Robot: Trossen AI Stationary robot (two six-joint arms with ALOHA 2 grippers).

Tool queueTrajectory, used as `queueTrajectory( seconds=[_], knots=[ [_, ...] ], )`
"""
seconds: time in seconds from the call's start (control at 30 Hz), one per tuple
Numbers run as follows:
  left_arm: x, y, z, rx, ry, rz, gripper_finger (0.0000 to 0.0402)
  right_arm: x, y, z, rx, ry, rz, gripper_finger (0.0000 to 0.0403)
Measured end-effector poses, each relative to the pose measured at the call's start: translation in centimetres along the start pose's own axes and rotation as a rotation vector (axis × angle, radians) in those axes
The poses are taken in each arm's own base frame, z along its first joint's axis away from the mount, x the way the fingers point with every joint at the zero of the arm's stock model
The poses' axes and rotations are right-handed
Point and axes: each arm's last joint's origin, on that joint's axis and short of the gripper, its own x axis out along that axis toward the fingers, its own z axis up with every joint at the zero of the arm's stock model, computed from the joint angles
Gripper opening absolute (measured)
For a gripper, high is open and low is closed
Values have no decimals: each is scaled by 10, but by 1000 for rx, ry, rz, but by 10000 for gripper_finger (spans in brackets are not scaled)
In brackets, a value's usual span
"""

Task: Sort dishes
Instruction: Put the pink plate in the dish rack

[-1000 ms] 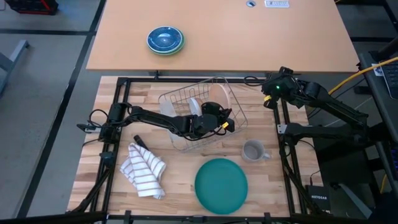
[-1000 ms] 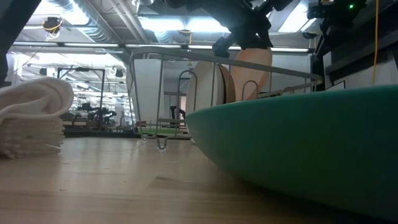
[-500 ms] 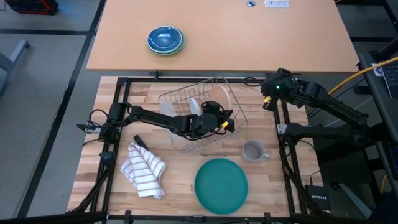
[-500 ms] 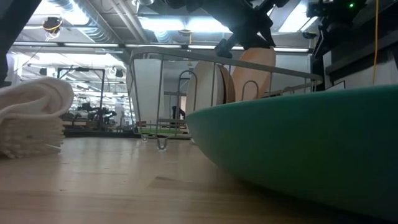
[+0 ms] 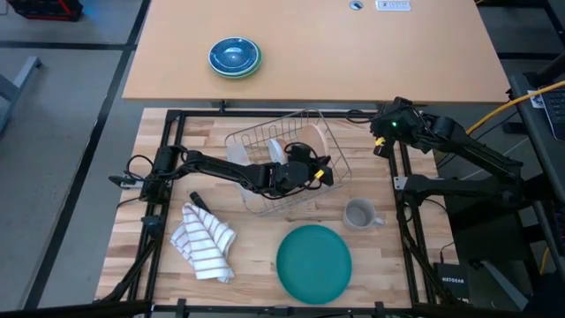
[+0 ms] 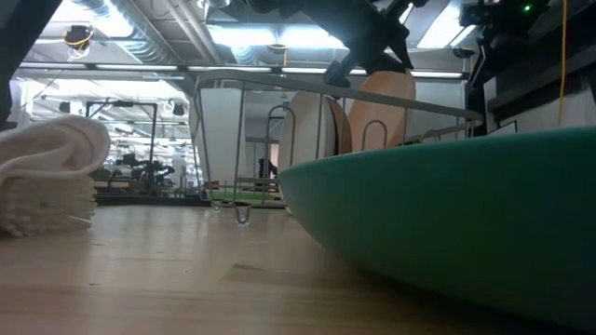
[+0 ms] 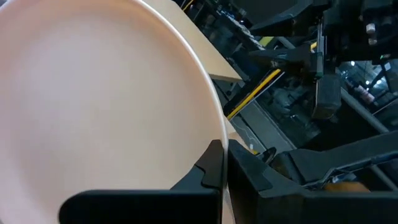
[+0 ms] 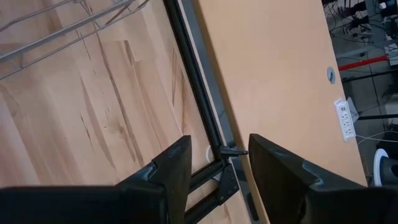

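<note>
A wire dish rack [image 5: 256, 141] stands mid-table. In it a small white plate [image 5: 276, 150] and a tan wood-coloured plate [image 6: 384, 107] stand on edge. My left gripper [image 5: 316, 175] reaches into the rack and is shut on the tan plate [image 7: 93, 93]. The larger dark green plate [image 5: 314, 262] lies flat on the table near the front edge and fills the low view [image 6: 447, 223]. My right gripper [image 8: 214, 174] is open and empty, waiting at the table's far right corner [image 5: 381, 132]. My left gripper pinches the tan plate's rim [image 7: 219, 127] between its two fingers, one finger [image 7: 210, 168] on each face. In the low view the fingers come at the plate's upper edge [image 6: 372, 79] from above. The plate stands on edge, slightly tilted, its lower part inside the rack.
A grey mug [image 5: 360, 214] stands right of the rack. A striped white towel [image 5: 205, 240] lies at the front left. Blue bowls stacked on green [image 5: 235, 56] sit on the far tan table. A black frame rail [image 8: 199, 106] runs along the table's edge.
My left gripper has shifted a little toward the table's right edge with the tan plate. The plate's top has leaned slightly that way and its lower part stays in the rack.
</note>
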Motion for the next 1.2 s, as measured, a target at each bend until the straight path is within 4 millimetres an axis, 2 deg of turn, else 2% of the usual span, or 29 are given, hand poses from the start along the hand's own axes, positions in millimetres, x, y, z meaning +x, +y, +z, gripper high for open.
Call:
queueTrajectory(
  seconds=[0.27,0.6,0.9,1.2],
  knots=[
    [-1,4,-5,-55,41,38,0,0,0,0,-16,2,0,165],
    [0,7,-6,-27,45,58,1,0,0,0,-29,3,0,165],
    [0,7,-6,-5,46,59,37,0,0,-1,-31,4,8,165],
    [5,12,-1,-11,36,73,81,0,5,2,-37,-75,164,165]
  ],
)
